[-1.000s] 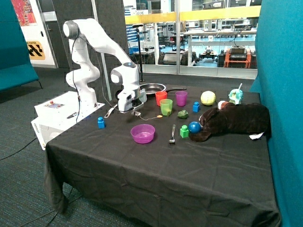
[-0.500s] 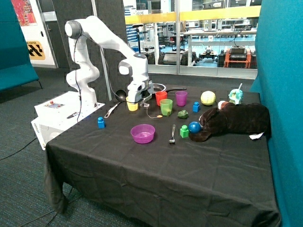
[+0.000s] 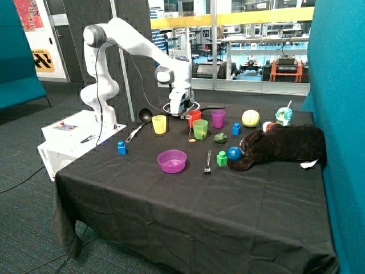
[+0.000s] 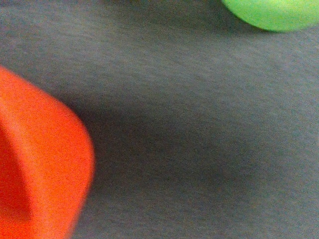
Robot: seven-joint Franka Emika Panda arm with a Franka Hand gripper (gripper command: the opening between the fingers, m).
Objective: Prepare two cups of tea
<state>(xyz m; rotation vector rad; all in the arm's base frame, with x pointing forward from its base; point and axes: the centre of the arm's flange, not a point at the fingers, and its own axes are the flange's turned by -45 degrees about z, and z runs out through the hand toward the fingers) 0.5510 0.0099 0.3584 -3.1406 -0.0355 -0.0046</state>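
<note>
My gripper (image 3: 182, 112) hangs just above the table beside the red cup (image 3: 194, 117), in front of the pan. It is shut on a tea bag, whose thin string (image 3: 190, 132) dangles beside the green cup (image 3: 200, 129). The bag itself is mostly hidden between the fingers. A yellow cup (image 3: 159, 124) stands towards the robot base and a purple cup (image 3: 218, 118) stands beyond the red one. The wrist view shows only black cloth, the red cup's rim (image 4: 35, 169) and the green cup's edge (image 4: 274, 12). A second tea bag is out of view.
A black ladle (image 3: 140, 122) lies by the yellow cup and a pan (image 3: 188, 105) sits behind the gripper. A purple bowl (image 3: 172, 161), a fork (image 3: 208, 161), toy bricks, a blue ball (image 3: 234, 153) and a brown plush toy (image 3: 285, 145) lie on the black cloth.
My gripper rose from the table near the yellow cup and moved across to the red cup. The tea bag string left the cloth and moved with it.
</note>
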